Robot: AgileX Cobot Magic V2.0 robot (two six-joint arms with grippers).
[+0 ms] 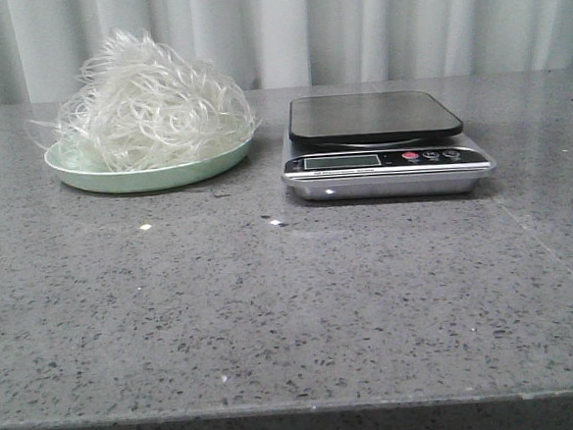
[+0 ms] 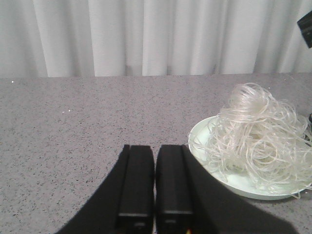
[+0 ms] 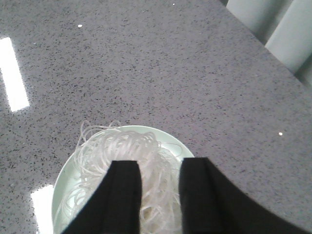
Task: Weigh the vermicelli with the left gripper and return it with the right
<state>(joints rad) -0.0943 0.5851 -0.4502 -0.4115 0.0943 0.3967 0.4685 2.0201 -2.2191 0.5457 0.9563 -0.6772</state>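
Observation:
The vermicelli (image 1: 151,106) is a fluffy white tangle heaped on a pale green plate (image 1: 146,176) at the back left of the table. Neither gripper shows in the front view. In the left wrist view my left gripper (image 2: 155,147) is shut with nothing in it. It looks forward across the bare table, held back from the plate (image 2: 200,134) and the vermicelli (image 2: 258,136). In the right wrist view my right gripper (image 3: 159,162) is open and looks down from above the vermicelli (image 3: 122,146), with strands showing between its fingers (image 3: 124,195).
A silver kitchen scale (image 1: 385,144) with a black platform stands right of the plate, nothing on it. Grey curtains hang behind the speckled grey table (image 1: 293,303). The plate's rim (image 3: 66,180) shows under the right gripper.

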